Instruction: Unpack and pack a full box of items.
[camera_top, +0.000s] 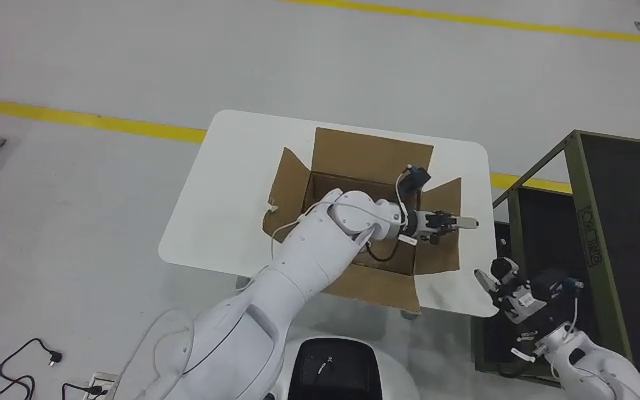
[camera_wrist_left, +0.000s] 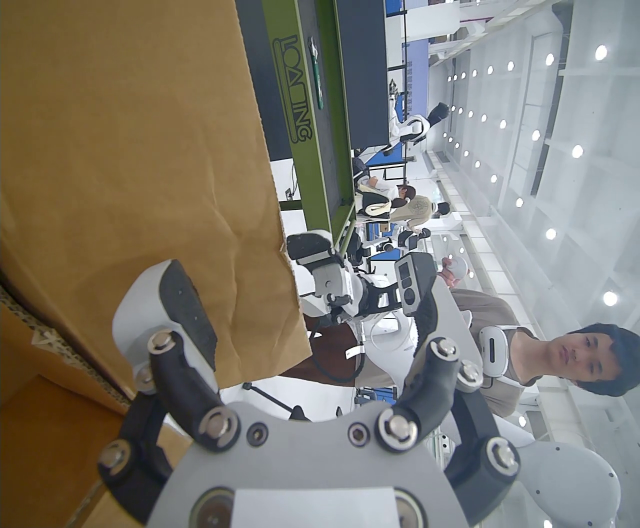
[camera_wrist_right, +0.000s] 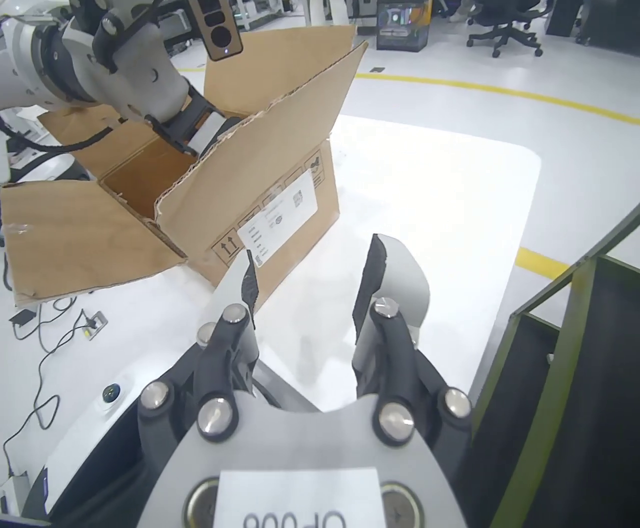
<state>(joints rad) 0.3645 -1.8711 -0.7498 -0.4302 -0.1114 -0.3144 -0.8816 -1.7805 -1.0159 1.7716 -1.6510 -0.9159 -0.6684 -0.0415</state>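
An open cardboard box (camera_top: 370, 160) stands on the white table (camera_top: 240, 200) with all its flaps spread outward. My left arm lies across the box mouth and hides the inside. Its gripper (camera_top: 455, 222) is open at the right-hand flap (camera_wrist_left: 125, 150), which rises just beside one finger (camera_wrist_left: 185, 305); nothing is held between the fingers. My right gripper (camera_wrist_right: 312, 285) is open and empty, hovering off the table's near right corner (camera_top: 497, 277), and it faces the labelled side of the box (camera_wrist_right: 280, 210).
A dark green rack (camera_top: 575, 210) (camera_wrist_right: 560, 400) stands close to the table's right side, right beside the right gripper. Bare tabletop lies left of the box and between the box and the right gripper. Cables trail on the floor (camera_wrist_right: 45, 350).
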